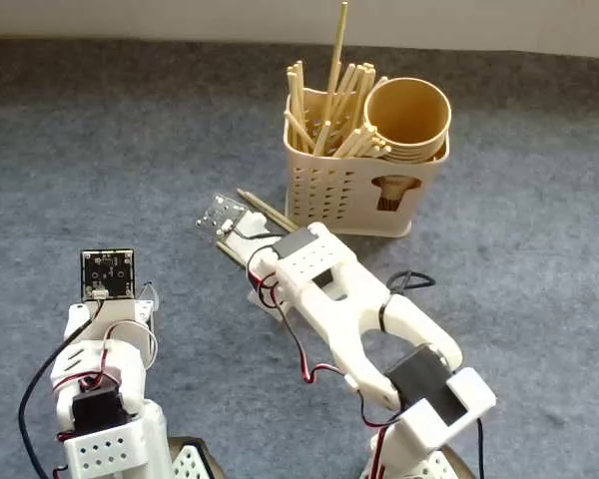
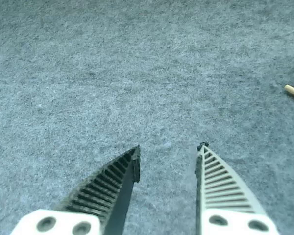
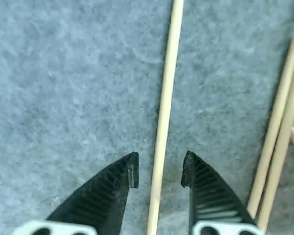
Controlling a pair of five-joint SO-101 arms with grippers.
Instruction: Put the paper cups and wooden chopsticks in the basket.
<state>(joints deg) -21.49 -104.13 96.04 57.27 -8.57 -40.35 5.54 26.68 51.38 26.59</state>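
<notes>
On the grey felt-covered bench (image 1: 110, 150), just in front of the cream perforated plastic basket (image 1: 349, 200), the right tool (image 3: 159, 171) hangs low with its two black fingers apart. A pale round wooden chopstick (image 3: 165, 112) lies flat on the felt and runs lengthwise through the gap between those fingers; contact with either finger cannot be judged. Two further wooden chopsticks (image 3: 279, 142) lie side by side near it. The basket holds a bundle of upright wooden chopsticks (image 1: 324, 110) and a stack of tan paper cups (image 1: 407, 120). The left tool (image 2: 168, 156), well apart from the basket, is likewise spread open over bare felt.
</notes>
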